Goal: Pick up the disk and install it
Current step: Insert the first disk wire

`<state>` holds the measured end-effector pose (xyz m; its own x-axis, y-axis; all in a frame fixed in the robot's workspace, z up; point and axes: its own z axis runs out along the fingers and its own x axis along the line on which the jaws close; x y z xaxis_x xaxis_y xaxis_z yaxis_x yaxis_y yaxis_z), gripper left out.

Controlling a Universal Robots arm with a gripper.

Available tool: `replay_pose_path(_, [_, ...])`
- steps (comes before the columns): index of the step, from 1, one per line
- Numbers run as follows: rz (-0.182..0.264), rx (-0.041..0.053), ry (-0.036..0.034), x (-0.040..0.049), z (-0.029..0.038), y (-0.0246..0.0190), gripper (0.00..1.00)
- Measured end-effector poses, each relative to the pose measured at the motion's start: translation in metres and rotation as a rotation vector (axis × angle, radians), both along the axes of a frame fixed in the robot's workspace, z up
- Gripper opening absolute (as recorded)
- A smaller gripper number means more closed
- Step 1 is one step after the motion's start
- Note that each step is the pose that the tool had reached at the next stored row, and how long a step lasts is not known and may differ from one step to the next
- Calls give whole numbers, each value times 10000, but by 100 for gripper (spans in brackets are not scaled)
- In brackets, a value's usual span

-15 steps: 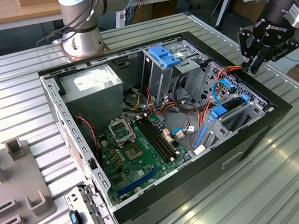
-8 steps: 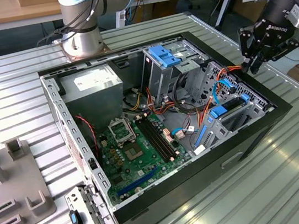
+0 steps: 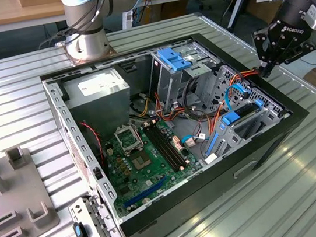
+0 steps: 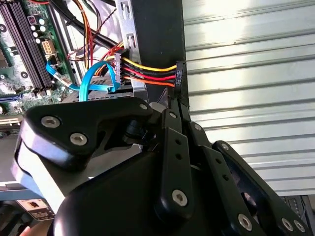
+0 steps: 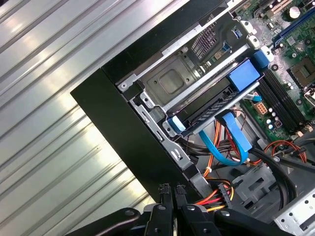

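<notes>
Where the exterior view looks down on the open computer case (image 3: 215, 188), lying on a ribbed metal table (image 3: 309, 191), the gripper (image 3: 266, 68) hangs over the case's rim at the exterior view's right, just beside a run of orange wires (image 3: 245, 74). The disk (image 3: 243, 112) sits inside the case, in the drive bay along that same wall, with its blue carrier showing at both ends. A green motherboard (image 3: 145, 155) covers the case floor, a grey power supply (image 3: 98, 91) fills the far corner, and a tall metal cage (image 3: 169, 75) with a blue latch stands between them. The arm's base (image 3: 85, 43) is bolted behind the case, and a loose metal bracket (image 3: 94, 230) lies on the table near the case's near corner.

In the second wrist view the gripper (image 4: 173, 104) has its fingers drawn tight together, with nothing visible between them. Just past the tips is a black power connector (image 4: 179, 73) on yellow, red and orange wires; whether the tips touch it I cannot tell. A blue data cable (image 4: 93, 78) loops beside it.

In the first wrist view the gripper (image 5: 172, 189) again shows its tips pressed close, over the case's black wall. The disk (image 5: 211, 110) lies seated in its slot under the bay's metal plate (image 5: 172, 81), apart from the gripper. The blue data cable (image 5: 236, 142) curls away from the disk.
</notes>
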<state>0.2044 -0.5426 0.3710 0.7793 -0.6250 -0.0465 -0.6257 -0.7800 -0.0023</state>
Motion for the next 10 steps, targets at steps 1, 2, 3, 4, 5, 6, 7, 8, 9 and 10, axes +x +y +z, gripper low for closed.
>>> replay_pose_path(1, [1, 0, 0, 0, 0, 0, 15])
replay_pose_path(2, [14, 0, 0, 0, 0, 0, 15])
replay_pose_path(3, [76, 3, 0, 0, 5, -1, 15])
replay_pose_path(4, [180, 3, 0, 0, 16, 0, 15])
replay_pose_path(5, [345, 6, 1, 0, 22, 0, 15])
replay_pose_path(6, [580, 8, 1, 1, 24, 0, 15])
replay_pose_path(7, [703, 1, -1, 7, 28, 0, 15])
replay_pose_path(8, [702, 2, 0, 6, 28, 0, 15])
replay_pose_path(9, [701, 2, 0, 6, 28, 0, 15])
replay_pose_path(10, [701, 4, 0, 6, 26, 0, 15])
